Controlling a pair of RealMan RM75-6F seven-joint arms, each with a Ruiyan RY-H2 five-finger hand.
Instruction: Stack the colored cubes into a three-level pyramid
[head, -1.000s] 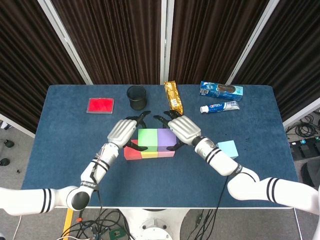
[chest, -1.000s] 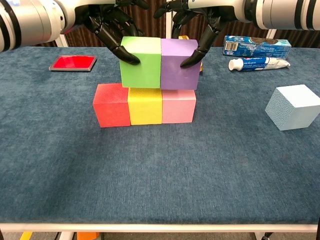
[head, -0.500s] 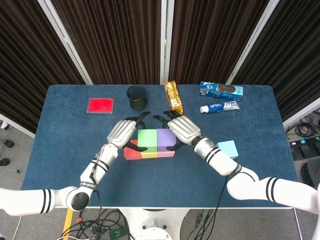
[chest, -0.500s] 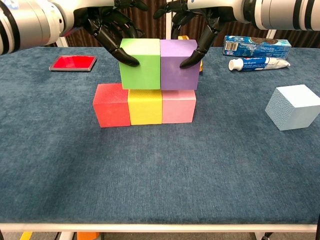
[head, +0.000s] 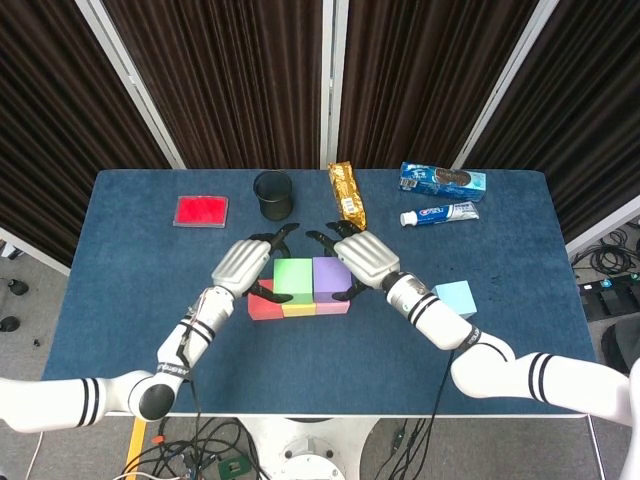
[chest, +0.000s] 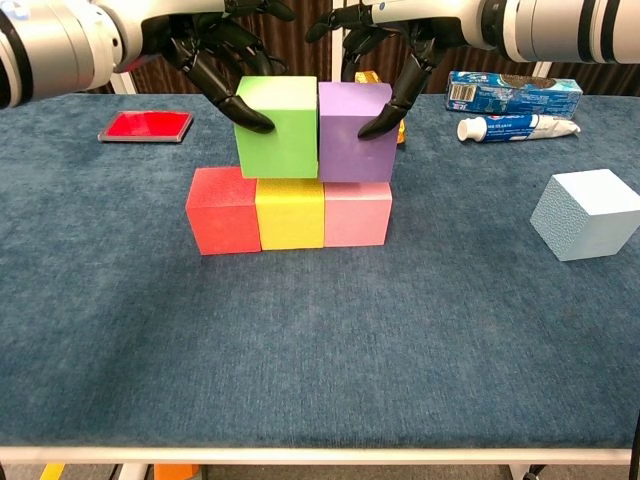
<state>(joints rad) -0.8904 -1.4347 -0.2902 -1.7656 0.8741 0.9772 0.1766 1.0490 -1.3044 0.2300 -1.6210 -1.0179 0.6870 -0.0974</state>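
Two cubes form the second level: a bright green foam cube (chest: 277, 127) and a purple foam cube (chest: 356, 131), side by side with a thin gap between them. Beneath them sits a row of three touching cubes on the blue cloth-covered table (chest: 320, 340): red cube (chest: 222, 209), yellow cube (chest: 290, 211), pink cube (chest: 356, 213). The left hand (head: 245, 262) presses a dark fingertip (chest: 255, 122) against the green cube's front, fingers spread, while the right hand (head: 364, 257) presses a fingertip against the purple cube's front, so each hand holds its own cube. A light blue cube (chest: 586, 213) lies alone, well apart on the right. At the far edge lie a flat red pad (head: 201, 211), a black round cup (head: 272, 194), a golden snack packet (head: 346, 193), a toothpaste tube (head: 439, 214) and a blue box (head: 442, 179).
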